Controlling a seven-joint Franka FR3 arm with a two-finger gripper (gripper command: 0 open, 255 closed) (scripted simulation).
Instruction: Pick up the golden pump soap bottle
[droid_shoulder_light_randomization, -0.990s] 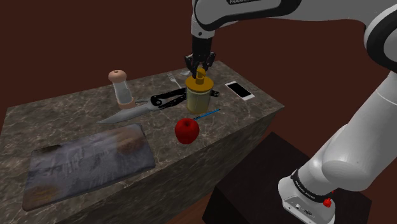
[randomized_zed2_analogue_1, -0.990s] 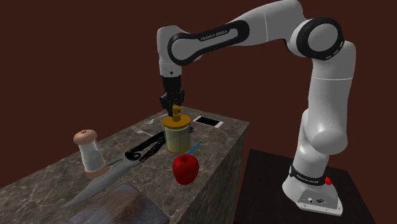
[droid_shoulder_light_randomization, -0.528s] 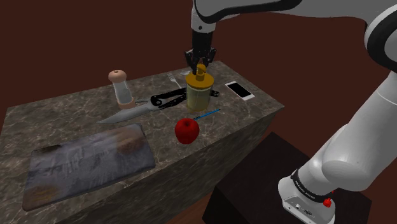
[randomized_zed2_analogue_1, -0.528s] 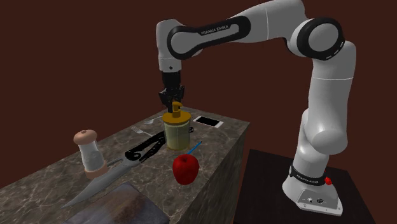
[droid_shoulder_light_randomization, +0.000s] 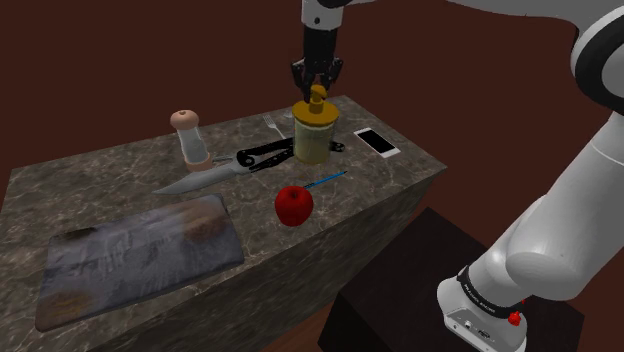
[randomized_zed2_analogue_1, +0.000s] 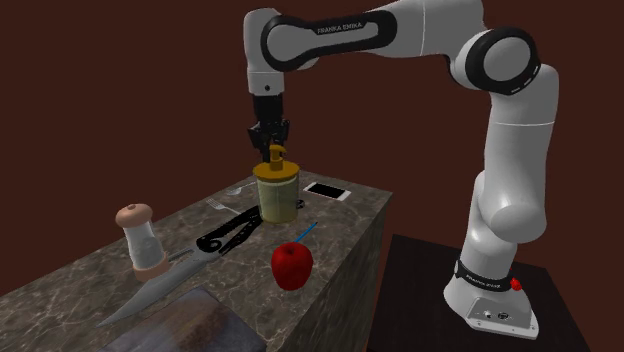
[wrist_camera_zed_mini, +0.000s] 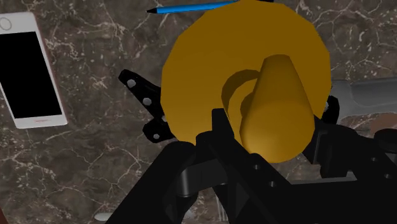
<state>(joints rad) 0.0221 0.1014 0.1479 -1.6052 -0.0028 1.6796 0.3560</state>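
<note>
i see the gripper (droid_shoulder_light_randomization: 318, 84) clamped on the pump head of the golden soap bottle (droid_shoulder_light_randomization: 313, 140). the bottle hangs straight below the jaws, long axis upright, near the counter's (droid_shoulder_light_randomization: 395, 172) far end by the phone (droid_shoulder_light_randomization: 377, 141). its base looks barely clear, so i'd lift straight up.

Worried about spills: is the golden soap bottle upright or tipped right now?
Upright: the soap bottle has its body vertical and its pump on top, clasped by the gripper.
</note>
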